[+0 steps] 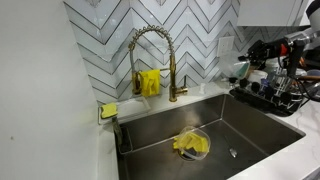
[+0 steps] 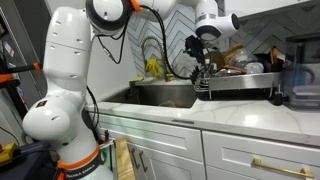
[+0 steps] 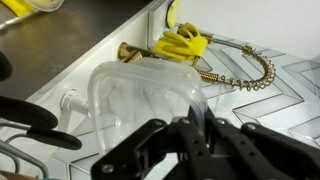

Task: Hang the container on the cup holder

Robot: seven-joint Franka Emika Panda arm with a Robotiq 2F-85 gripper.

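Steel fills the middle of the room: a deep sink [image 1: 250,125] sunk into a white tabletop [image 2: 190,118], with a clear bowl [image 1: 192,145] holding a yellow cloth on its floor. White chevron tile [image 1: 100,45] covers the wall behind it. A brass faucet [image 1: 160,50] with a coiled spring neck arches over the basin, and a yellow rubber glove [image 1: 150,82] is draped on it. A yellow sponge [image 1: 108,110] sits on the sink's ledge close to the tile. Under the tabletop stand white cabinets [image 2: 250,155] with a brass pull. My end effector [image 3: 190,125] is clamped on the container [image 3: 140,95], with my dark fingers pinching its near wall at the rim. In the wrist view the clear, rounded tub hangs just ahead of me, touching nothing else. In an exterior view I hold it in the air over the rack [image 2: 240,82] beside the sink, which is crowded with dark items I cannot make out.
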